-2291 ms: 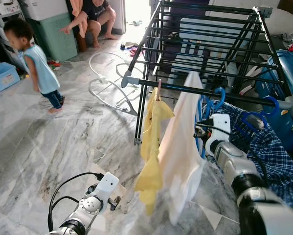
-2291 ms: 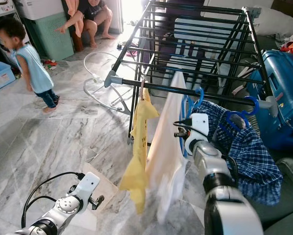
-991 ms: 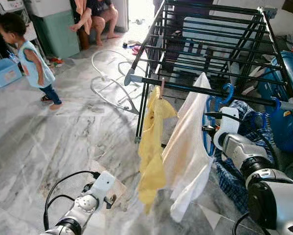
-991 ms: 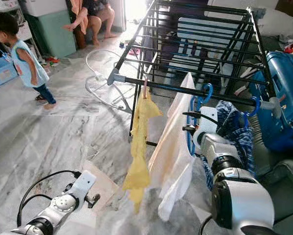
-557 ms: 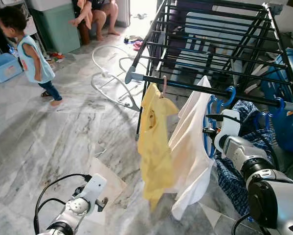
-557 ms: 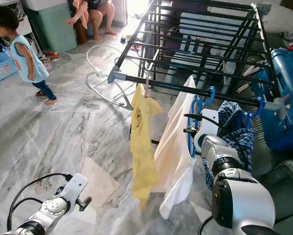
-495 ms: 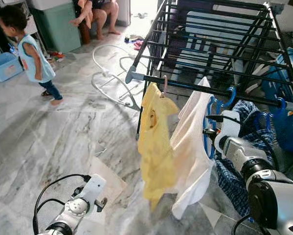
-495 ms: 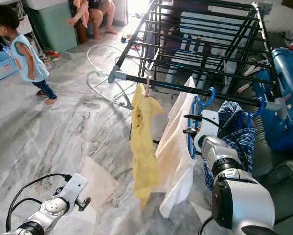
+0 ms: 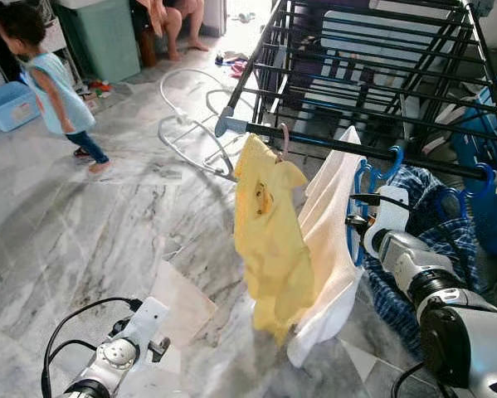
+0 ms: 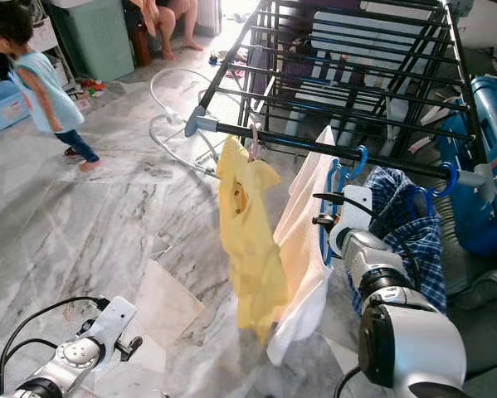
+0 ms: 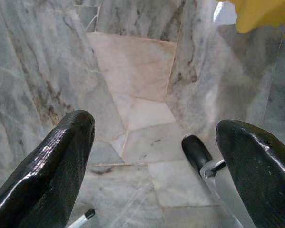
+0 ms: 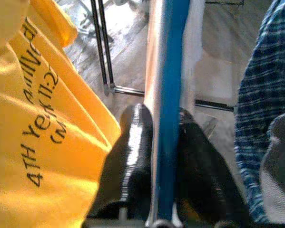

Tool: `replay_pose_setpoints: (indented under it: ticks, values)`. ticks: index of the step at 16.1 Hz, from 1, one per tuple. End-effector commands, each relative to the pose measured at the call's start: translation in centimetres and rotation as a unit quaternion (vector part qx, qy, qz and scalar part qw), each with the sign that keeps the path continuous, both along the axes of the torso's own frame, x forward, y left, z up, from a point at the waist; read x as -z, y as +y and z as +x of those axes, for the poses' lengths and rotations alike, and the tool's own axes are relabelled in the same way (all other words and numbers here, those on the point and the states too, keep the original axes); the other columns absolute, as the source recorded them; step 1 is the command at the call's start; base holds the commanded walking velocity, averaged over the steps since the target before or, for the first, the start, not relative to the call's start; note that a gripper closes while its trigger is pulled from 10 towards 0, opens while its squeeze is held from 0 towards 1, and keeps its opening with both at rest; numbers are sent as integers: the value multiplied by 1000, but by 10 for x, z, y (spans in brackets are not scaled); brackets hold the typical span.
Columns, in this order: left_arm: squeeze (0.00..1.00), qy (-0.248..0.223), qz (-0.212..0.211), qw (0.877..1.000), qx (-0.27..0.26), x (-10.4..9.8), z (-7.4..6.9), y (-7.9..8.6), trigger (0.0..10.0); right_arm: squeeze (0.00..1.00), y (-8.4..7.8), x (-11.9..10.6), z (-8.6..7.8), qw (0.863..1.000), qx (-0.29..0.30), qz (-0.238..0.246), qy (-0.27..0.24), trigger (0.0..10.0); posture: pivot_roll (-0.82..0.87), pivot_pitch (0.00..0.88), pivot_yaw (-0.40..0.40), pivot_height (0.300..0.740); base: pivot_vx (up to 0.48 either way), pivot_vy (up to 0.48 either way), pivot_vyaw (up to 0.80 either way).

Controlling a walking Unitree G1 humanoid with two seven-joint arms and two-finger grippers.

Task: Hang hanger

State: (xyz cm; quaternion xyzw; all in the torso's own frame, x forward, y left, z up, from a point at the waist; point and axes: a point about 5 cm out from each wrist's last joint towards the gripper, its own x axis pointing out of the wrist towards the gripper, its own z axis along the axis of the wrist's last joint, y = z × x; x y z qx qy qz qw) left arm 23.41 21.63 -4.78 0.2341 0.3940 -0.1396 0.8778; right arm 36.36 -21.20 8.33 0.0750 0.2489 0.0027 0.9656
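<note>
A blue hanger (image 12: pixel 170 90) carrying a cream-white shirt (image 9: pixel 331 240) has its hook (image 9: pixel 391 159) at the front rail (image 9: pixel 314 141) of the black drying rack. My right gripper (image 12: pixel 163 118) is shut on the hanger's blue bar, just below that rail, right of the white shirt. A yellow shirt (image 9: pixel 273 240) on a pink hanger hangs from the same rail, against the white shirt's left side. A blue plaid shirt (image 9: pixel 447 215) on another blue hanger hangs to the right. My left gripper (image 11: pixel 156 142) is open, low over the marble floor.
A blue suitcase (image 10: pixel 493 166) stands right of the rack. A white tubular frame (image 9: pixel 190 133) lies on the floor left of the rack. A child (image 9: pixel 53 83) walks at far left near a blue tub (image 9: pixel 7 104); a person (image 9: pixel 169 21) sits beside a green bin (image 9: pixel 103 37).
The yellow shirt has swung and turned toward the white shirt. My right gripper stays shut on the blue hanger. The camera shifted slightly, and the child stepped along the floor.
</note>
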Motion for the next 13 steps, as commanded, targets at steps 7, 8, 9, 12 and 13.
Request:
replay_pose_setpoints:
  ticks: [7, 8, 9, 12, 13]
  values:
    - [0, -12, -21, 1000, 15, -3, 9, -18, 10000, 1000, -10, 10, -12, 995, -5, -85, -49, 10000, 255, 115, -50, 740, 0, 0, 0]
    - [0, -14, -27, 999, 22, -3, 11, -24, 10000, 1000, -11, 19, -20, 994, 3, -93, -54, 10000, 234, 104, -45, 740, 0, 0, 0]
    - [0, -15, -34, 999, 29, -4, 13, -31, 10000, 1000, -13, 24, -26, 993, 12, -98, -63, 10000, 216, 94, -39, 740, 0, 0, 0]
    - [0, -26, -50, 998, 43, -9, 24, -51, 10000, 1000, -18, 36, -44, 989, 39, -110, -89, 10000, 162, 63, -28, 740, 0, 0, 0]
    - [0, -29, -52, 997, 46, -11, 26, -56, 10000, 1000, -18, 41, -52, 988, 54, -105, -98, 10000, 134, 47, -21, 740, 0, 0, 0]
